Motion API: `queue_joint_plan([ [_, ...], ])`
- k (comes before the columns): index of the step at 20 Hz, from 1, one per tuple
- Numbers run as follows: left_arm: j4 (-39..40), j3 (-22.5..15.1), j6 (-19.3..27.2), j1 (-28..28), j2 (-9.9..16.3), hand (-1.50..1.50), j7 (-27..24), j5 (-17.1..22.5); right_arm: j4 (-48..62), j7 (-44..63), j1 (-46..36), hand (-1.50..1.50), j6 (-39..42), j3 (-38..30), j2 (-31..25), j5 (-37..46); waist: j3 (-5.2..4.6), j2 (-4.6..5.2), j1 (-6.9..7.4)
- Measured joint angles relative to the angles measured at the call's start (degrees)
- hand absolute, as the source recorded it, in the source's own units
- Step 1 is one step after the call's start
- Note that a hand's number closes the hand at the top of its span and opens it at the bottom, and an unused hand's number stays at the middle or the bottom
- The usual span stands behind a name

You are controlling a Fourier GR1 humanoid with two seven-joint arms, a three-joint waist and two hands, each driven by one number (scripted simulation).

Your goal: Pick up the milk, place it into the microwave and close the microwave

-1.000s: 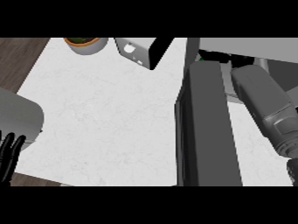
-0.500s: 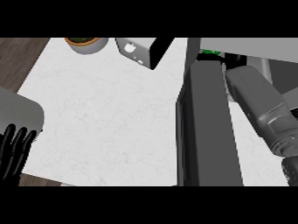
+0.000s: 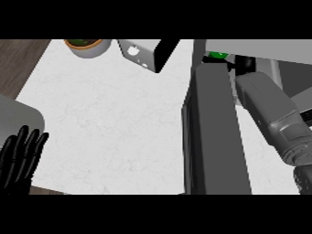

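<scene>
**Counter, microwave door open, right arm reaching in**

Counter [image 3: 111,119]: white, marbled top filling the middle of the head view; a strip of dark wood floor shows along its left edge and lower left corner.

Microwave door [image 3: 212,137]: long dark panel, swung open and seen edge-on, running from the upper middle down to the lower edge of the view. It stands between the bare counter and the right arm.

Microwave [image 3: 266,48]: pale grey body across the upper right, above the door's top end.

Right forearm [image 3: 277,114]: grey, lying just right of the door, reaching up toward the microwave's opening.

Right hand [image 3: 244,64]: only a dark part shows at the forearm's far end, next to the door's top. Whether the fingers are spread or curled cannot be told, nor what they touch.

Milk [image 3: 217,55]: only a small green patch is visible, at the top of the door just left of the right hand; most of it is hidden.

Left hand [image 3: 19,157]: black, at the lower left edge, fingers straight and pointing up, holding nothing, moving slightly rightward.

Toaster [image 3: 148,52]: grey box with a dark side, tilted, at the counter's upper edge.

Plant pot [image 3: 87,45]: small, grey, upper left, just beside the toaster.
</scene>
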Motion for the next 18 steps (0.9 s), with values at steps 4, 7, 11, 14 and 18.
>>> queue_joint_plan([
  [4,0.68,-1.05,0.54,-0.59,-0.55,-1.50,-0.07,-1.47,-0.32,-0.87,0.89,-1.50,1.38,-0.56,-0.27,-0.51,-0.04,-0.38,-0.46],
  [7,0.63,-2.37,0.64,0.04,-1.06,-1.50,-0.09,-2.31,-0.45,-1.62,1.80,-1.50,2.23,-0.85,-0.58,-0.74,-0.05,-0.69,-0.59],
  [11,0.43,-3.87,1.25,0.15,-1.86,-1.50,0.15,-3.58,-0.62,-2.75,3.03,-1.50,4.74,-1.15,-1.51,-0.98,-0.05,-1.04,-1.21],
  [14,0.06,-5.27,1.80,-0.18,-2.46,-1.50,0.64,-4.46,-0.82,-3.41,3.46,-1.50,7.22,-1.45,-1.93,-1.28,-0.04,-1.23,-1.55],
  [18,0.39,-6.66,2.69,-0.68,-2.95,-1.50,0.86,-5.66,-1.24,-4.88,4.54,-1.50,8.77,-2.36,-1.27,-2.15,-0.06,-1.51,-2.07],
])
